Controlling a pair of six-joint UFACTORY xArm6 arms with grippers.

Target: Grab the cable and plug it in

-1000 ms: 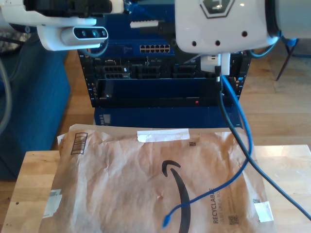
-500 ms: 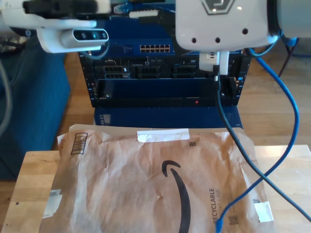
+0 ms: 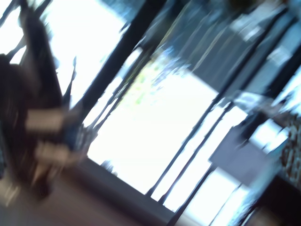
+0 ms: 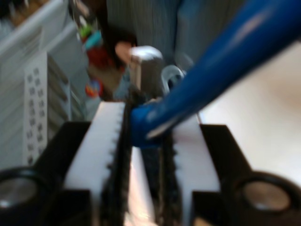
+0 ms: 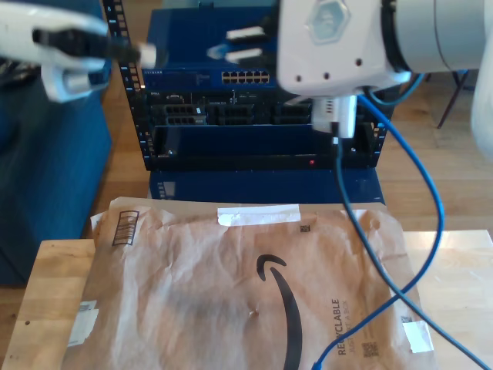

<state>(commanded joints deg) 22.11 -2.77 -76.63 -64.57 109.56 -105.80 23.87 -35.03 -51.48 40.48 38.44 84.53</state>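
My second gripper (image 4: 143, 141) is clamping the blue cable (image 4: 211, 75) between its toothed white pads (image 4: 106, 141), jaws nearly closed on the thin line, the cable rising out of the grip and away at a slant; everything past it is blurred.

In the exterior view, the cable (image 5: 431, 231) is hanging in a long loop, and its free end with the small blue plug (image 5: 316, 364) is dangling over the brown paper envelope (image 5: 231, 293), at the envelope's near edge beside the printed word RECYCLABLE. The envelope is covering most of the wooden table (image 5: 46, 293). A dark cord (image 5: 362, 247) is crossing the envelope's corner on the exterior view's right, running under the blue loop.

Beyond the envelope, a blue equipment rack (image 5: 262, 116) is standing on the floor, a row of ports (image 5: 246, 77) showing near its top.

My first gripper's camera is giving a smeared picture, so I cannot tell how that gripper's jaws are standing.
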